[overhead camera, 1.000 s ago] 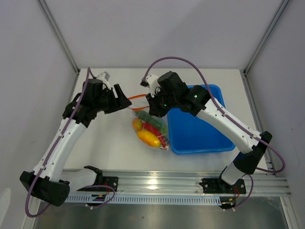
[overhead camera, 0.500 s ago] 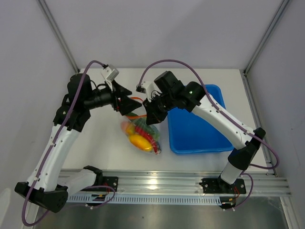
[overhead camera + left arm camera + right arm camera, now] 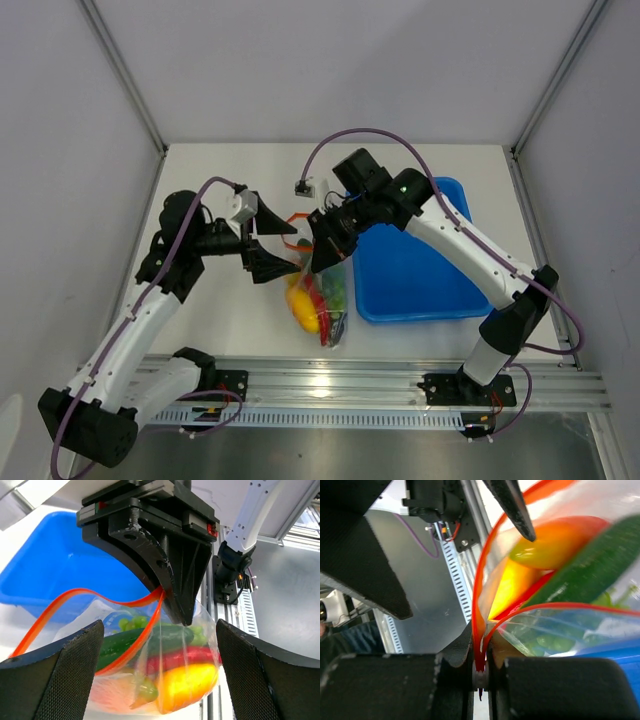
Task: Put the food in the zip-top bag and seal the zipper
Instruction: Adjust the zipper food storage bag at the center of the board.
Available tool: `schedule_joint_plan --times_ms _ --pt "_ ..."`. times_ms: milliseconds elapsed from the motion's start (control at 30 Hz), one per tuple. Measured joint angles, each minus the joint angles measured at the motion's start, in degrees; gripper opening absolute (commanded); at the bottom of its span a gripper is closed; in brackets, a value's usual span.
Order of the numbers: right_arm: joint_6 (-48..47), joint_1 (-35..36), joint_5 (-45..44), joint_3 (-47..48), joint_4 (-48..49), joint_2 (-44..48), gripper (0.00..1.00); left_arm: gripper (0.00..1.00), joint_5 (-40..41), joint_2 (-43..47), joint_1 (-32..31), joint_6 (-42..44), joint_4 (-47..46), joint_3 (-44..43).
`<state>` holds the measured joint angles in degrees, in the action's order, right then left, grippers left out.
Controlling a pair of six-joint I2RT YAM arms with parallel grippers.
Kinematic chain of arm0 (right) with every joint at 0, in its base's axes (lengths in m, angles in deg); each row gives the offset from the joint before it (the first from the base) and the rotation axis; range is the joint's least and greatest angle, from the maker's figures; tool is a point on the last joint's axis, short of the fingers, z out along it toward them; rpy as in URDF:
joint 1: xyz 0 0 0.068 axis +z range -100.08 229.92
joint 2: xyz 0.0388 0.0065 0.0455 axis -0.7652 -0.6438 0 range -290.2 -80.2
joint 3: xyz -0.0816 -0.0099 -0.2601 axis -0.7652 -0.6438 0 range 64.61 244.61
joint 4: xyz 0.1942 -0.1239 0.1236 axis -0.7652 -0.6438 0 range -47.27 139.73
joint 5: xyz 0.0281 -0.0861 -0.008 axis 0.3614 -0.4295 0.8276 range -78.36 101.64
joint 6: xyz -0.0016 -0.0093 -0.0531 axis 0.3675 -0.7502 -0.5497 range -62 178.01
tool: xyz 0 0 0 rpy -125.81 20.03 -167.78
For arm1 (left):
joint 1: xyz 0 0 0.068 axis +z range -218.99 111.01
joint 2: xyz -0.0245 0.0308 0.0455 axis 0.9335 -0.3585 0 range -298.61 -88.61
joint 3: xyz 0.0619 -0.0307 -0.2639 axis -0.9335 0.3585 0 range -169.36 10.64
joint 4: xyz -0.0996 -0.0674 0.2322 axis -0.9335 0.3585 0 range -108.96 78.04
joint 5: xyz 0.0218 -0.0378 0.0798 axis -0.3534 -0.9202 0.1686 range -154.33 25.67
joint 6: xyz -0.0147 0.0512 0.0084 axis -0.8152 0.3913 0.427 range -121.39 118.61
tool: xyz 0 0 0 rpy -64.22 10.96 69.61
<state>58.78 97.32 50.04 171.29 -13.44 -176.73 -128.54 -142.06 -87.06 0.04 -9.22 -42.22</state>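
Swinging in toward the near edge since a second ago, the right arm has carried the zip-top bag (image 3: 322,300) with it. It now hangs closest to the bases, with the yellow pepper (image 3: 185,685), red chili (image 3: 187,656), cucumber (image 3: 165,636) and grapes (image 3: 127,625) already inside. Just behind it the left gripper (image 3: 285,243) stands released, its fingers wide either side of the bag's mouth and touching nothing. Beyond, the right gripper (image 3: 480,677) is clenched on one end of the zipper (image 3: 120,602), probably anchoring that corner so the strip can be pressed shut; the mouth gapes unsealed. Farthest right sits the blue tray (image 3: 420,270).
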Motion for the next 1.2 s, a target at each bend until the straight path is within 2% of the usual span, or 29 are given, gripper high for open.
schedule_joint_plan --times_ms 267,400,467,567,733,833,900,1000,1100,1200 --pt "1.1 0.0 3.9 0.0 -0.6 0.2 0.00 0.93 -4.0 -0.2 0.0 -2.4 -9.4 1.6" --pt "1.5 0.1 4.6 0.0 -1.1 0.2 0.00 0.91 -8.1 -4.5 0.0 -3.1 -9.4 -2.1" --pt "1.9 0.3 4.0 0.0 -1.6 0.2 0.00 0.85 -9.0 -6.2 0.0 -3.6 -9.6 -3.1" --pt "2.9 0.8 0.9 0.0 -2.0 0.3 0.00 0.84 -6.2 -6.8 0.0 -4.0 -8.0 -3.8" --pt "5.0 2.0 -4.7 0.0 -1.5 0.3 0.00 0.85 9.0 0.4 0.2 -5.5 -8.2 -0.4" --pt "4.8 2.7 -6.1 1.4 -1.6 -0.4 0.00 0.86 19.1 4.6 0.2 -6.2 -4.9 -0.9" --pt "4.4 3.5 -6.6 4.9 -2.3 -2.4 0.00 0.86 29.2 6.0 0.2 -7.9 -1.8 -2.2" --pt "3.1 5.1 -7.5 11.9 -2.8 -7.4 0.00 0.90 43.4 5.7 0.2 -11.6 4.5 -4.8" --pt "2.2 6.6 -8.1 14.5 -2.5 -10.1 0.00 0.90 55.7 2.6 0.3 -15.5 11.3 -8.5" --pt "1.3 7.5 -8.5 13.2 -2.4 -10.4 0.00 0.90 62.0 -1.5 0.7 -19.7 17.2 -11.6"
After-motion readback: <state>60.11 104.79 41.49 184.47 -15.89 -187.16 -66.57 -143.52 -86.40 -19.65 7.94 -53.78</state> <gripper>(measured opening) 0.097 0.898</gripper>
